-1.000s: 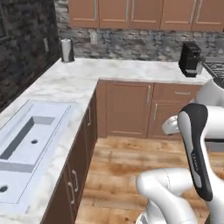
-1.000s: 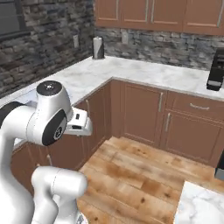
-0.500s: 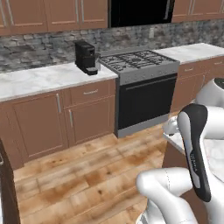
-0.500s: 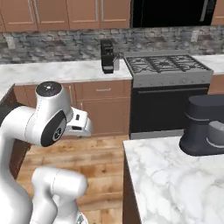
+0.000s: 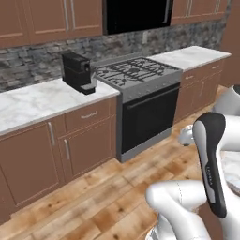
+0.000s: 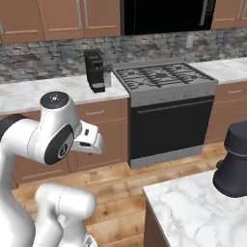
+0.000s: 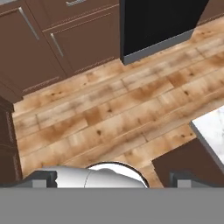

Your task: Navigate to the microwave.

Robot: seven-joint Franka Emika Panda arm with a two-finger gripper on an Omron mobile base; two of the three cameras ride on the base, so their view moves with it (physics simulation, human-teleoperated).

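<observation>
The microwave (image 5: 136, 15) is a wide glossy black box set between the wooden upper cabinets, straight above the stove; in the right base view the microwave (image 6: 166, 14) fills the top middle. My arm is folded close to the base, well short of the stove. In the hand view my gripper (image 7: 113, 179) points down at the wooden floor, open, its two dark fingertips (image 7: 42, 178) far apart with nothing between them.
A gas stove (image 5: 140, 71) with a black oven door stands below the microwave. A small black coffee machine (image 5: 78, 71) sits on the marble counter (image 5: 33, 103) to its left. A marble island (image 6: 202, 207) with a dark appliance (image 6: 235, 161) is close on my right. Wooden floor (image 5: 98, 197) lies ahead.
The whole picture has shifted, so the base has turned and driven: the sink corner is gone, and the stove and microwave now stand larger and nearer the middle. The arm keeps its pose.
</observation>
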